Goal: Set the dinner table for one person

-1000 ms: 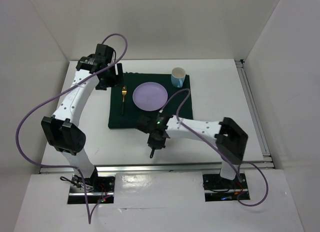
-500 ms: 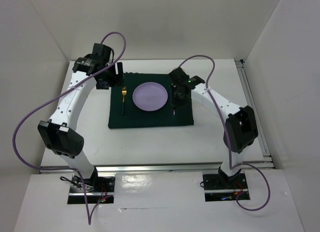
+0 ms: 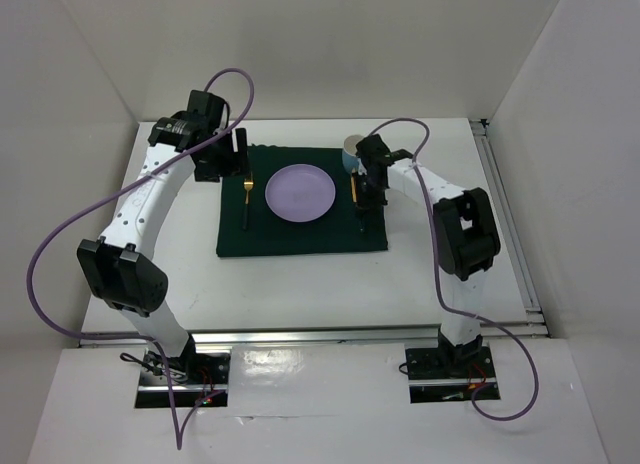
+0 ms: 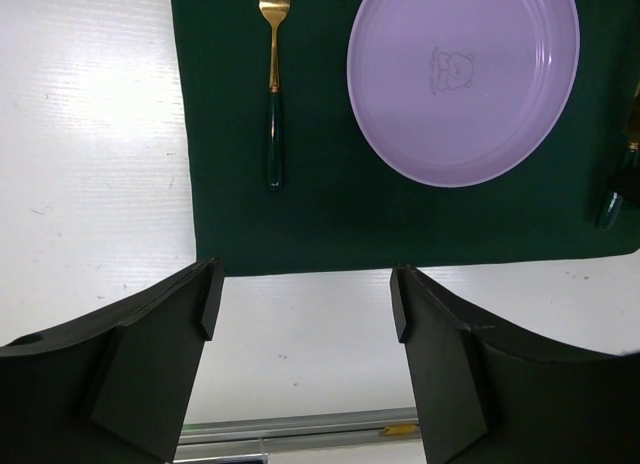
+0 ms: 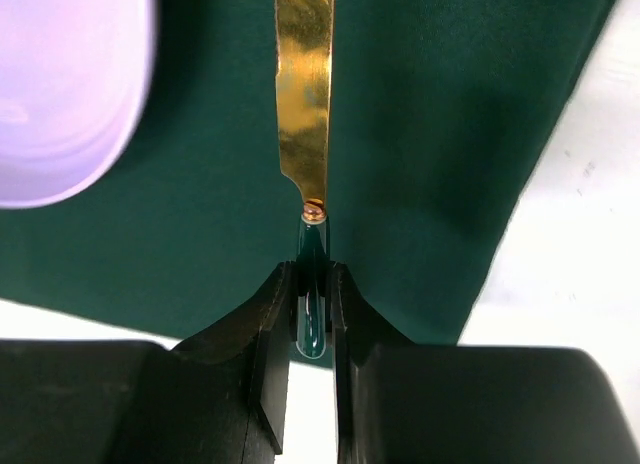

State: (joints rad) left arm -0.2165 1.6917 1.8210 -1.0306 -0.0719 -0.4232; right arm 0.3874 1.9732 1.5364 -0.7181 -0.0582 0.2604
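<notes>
The white dinner table [image 3: 430, 274] carries a dark green placemat [image 3: 300, 239] with a lilac plate [image 3: 300, 192] in its middle. A fork [image 3: 246, 194] with a gold head and green handle lies left of the plate. My right gripper [image 3: 363, 209] is shut on the green handle of a gold-bladed knife [image 3: 353, 189], held just right of the plate, blade pointing away from me. The right wrist view shows the gripper [image 5: 312, 284], the knife [image 5: 303, 104] and the plate [image 5: 60, 84]. My left gripper [image 3: 225, 154] is open and empty [image 4: 303, 284] by the placemat's far left corner.
A blue and white cup [image 3: 352, 149] stands at the placemat's far right corner, partly hidden by my right arm. A metal rail [image 3: 505, 224] runs along the table's right edge and another along the near edge. White walls close in the back and both sides.
My right arm has carried the knife from the near side of the table to the placemat, right of the plate, and has since shifted slightly right. The left arm has barely moved.
</notes>
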